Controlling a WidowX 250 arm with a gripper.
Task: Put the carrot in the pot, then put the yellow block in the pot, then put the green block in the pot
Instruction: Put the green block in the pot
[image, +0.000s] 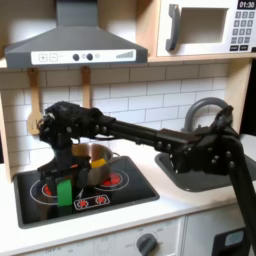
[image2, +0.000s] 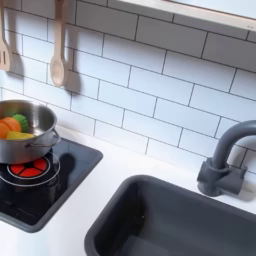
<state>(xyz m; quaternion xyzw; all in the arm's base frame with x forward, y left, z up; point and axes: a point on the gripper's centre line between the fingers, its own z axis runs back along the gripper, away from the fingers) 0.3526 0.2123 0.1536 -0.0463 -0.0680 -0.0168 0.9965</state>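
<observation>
The steel pot (image: 97, 163) stands on the stove's back right burner. It holds the orange carrot (image2: 8, 127), with its green top, and the yellow block (image2: 19, 135). In the first exterior view the green block (image: 64, 191) stands upright on the left burner, in front and to the left of the pot. My gripper (image: 60, 172) hangs right over the green block, pointing down. It looks open, with dark fingers low on either side of the block's top. The long black arm reaches in from the first exterior view's right.
The black stove top (image: 130, 190) has red burner rings. A sink (image2: 170, 215) with a grey tap (image2: 222, 160) lies on the second exterior view's right. Wooden spoons (image2: 58, 50) hang on the tiled wall. A hood (image: 75, 40) sits overhead.
</observation>
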